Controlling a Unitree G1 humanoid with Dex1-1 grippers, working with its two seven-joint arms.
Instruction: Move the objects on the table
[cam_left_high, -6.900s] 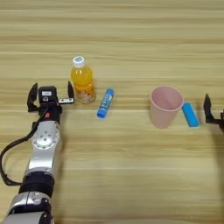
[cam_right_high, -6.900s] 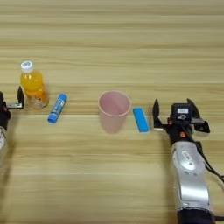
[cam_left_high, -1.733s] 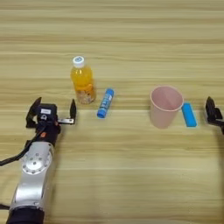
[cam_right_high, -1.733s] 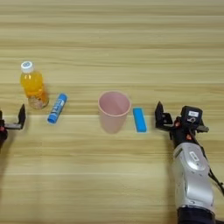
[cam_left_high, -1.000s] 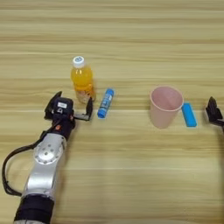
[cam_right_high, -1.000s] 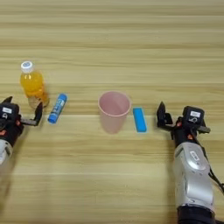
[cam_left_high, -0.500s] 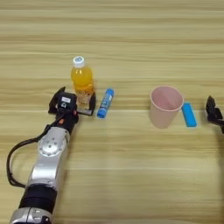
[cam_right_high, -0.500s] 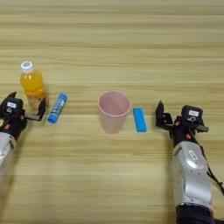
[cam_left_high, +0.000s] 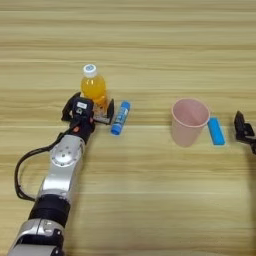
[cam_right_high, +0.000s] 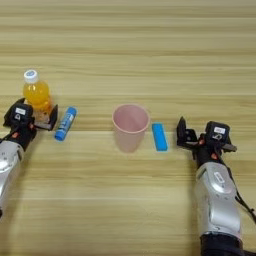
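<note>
The orange-juice bottle (cam_left_high: 94, 89) with a white cap stands upright at the left of the wooden table (cam_left_high: 150, 45). My left gripper (cam_left_high: 89, 106) is open, and its two black fingers stand on either side of the bottle's base. Just right of it lies the blue glue-stick tube (cam_left_high: 120, 117). The flat light-blue block (cam_right_high: 160, 136) lies right of the pink cup. My right gripper (cam_right_high: 204, 139) rests open on the table a little to the right of the block, apart from it.
A pink cup (cam_right_high: 130, 126) stands upright in the middle, between the glue stick and the block, close beside the block. A black cable (cam_left_high: 22, 167) loops beside my left forearm.
My left gripper has moved forward and to the right, from the table's left side up to the bottle, and its fingers now flank the base. The right arm has shifted slightly and its gripper has turned.
</note>
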